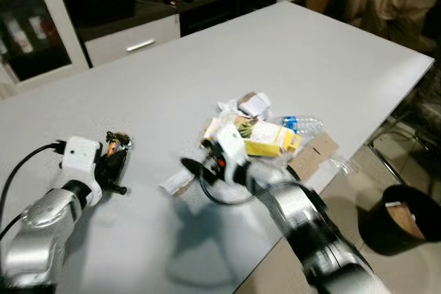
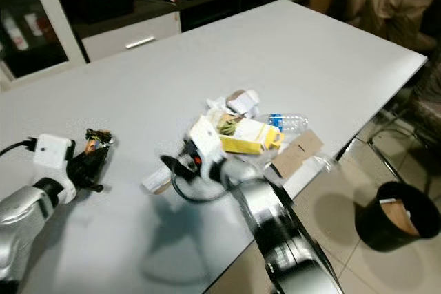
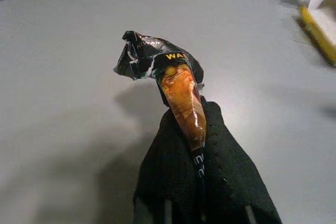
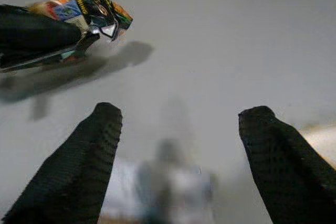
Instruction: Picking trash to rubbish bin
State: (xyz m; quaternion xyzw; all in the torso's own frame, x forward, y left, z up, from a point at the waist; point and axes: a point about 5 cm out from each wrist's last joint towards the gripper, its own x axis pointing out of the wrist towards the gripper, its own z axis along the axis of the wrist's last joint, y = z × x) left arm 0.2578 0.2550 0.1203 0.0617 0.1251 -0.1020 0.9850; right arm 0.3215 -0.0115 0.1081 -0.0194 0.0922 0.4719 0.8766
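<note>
Black-and-orange snack wrapper (image 3: 173, 80) pinched tight in left gripper (image 1: 114, 163), lower left of frame, just above white table (image 1: 296, 46). Right gripper (image 4: 181, 161) at frame centre, blurred, fingers spread wide over a small white paper scrap (image 1: 176, 182) on the table. Trash pile just right of it: yellow carton (image 1: 270, 138), plastic bottle (image 1: 302, 124), cardboard piece (image 1: 313, 153), crumpled paper (image 1: 253, 103). Black rubbish bin (image 1: 402, 219) on floor, lower right, well apart from pile.

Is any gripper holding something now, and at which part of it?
The left gripper pinches a crumpled snack wrapper by its narrow twisted end. The right gripper is open and holds nothing.
</note>
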